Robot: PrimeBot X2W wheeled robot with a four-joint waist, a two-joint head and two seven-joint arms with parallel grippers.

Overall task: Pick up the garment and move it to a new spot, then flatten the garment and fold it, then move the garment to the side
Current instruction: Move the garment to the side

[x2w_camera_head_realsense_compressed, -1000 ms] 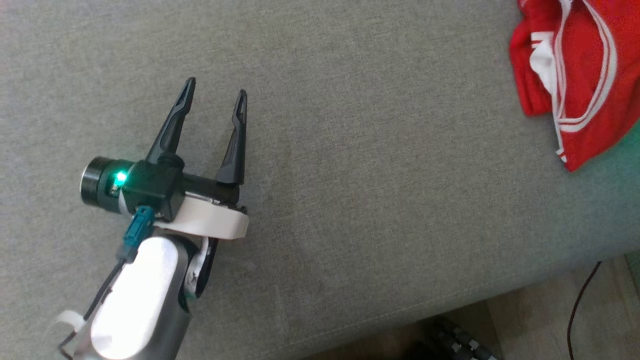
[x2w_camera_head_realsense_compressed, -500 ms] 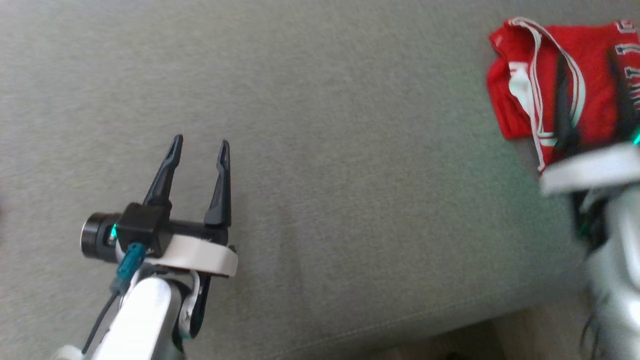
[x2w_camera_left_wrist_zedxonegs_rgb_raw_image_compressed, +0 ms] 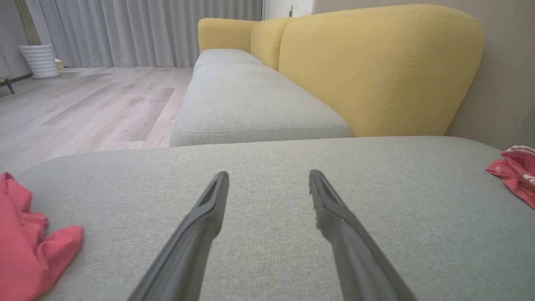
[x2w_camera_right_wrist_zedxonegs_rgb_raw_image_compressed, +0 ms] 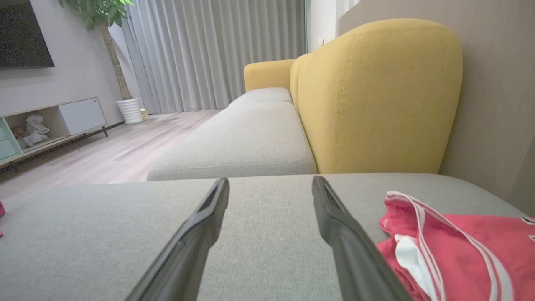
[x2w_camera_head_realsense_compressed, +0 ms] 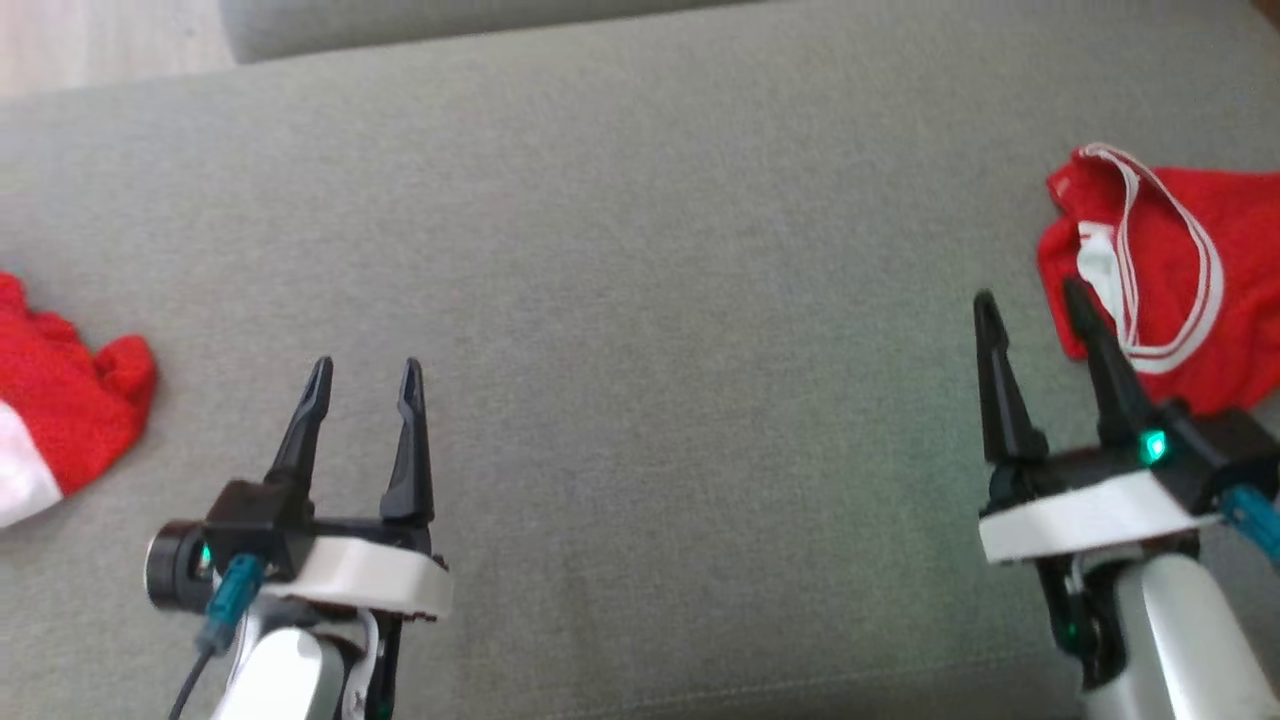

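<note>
Altogether two garments, left garment [x2w_camera_head_realsense_compressed: 70,400], right garment [x2w_camera_head_realsense_compressed: 1230,230], left end effector [x2w_camera_head_realsense_compressed: 365,364], right end effector [x2w_camera_head_realsense_compressed: 1028,293], both wide, empty

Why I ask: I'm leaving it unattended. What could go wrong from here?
1. Two red garments lie on the grey cushion: the right garment beside the open right gripper, the left garment past the open left gripper; it might pick the wrong one.
2. The right garment is bunched, so a pinch may catch only its white-striped trim or one layer.
</note>
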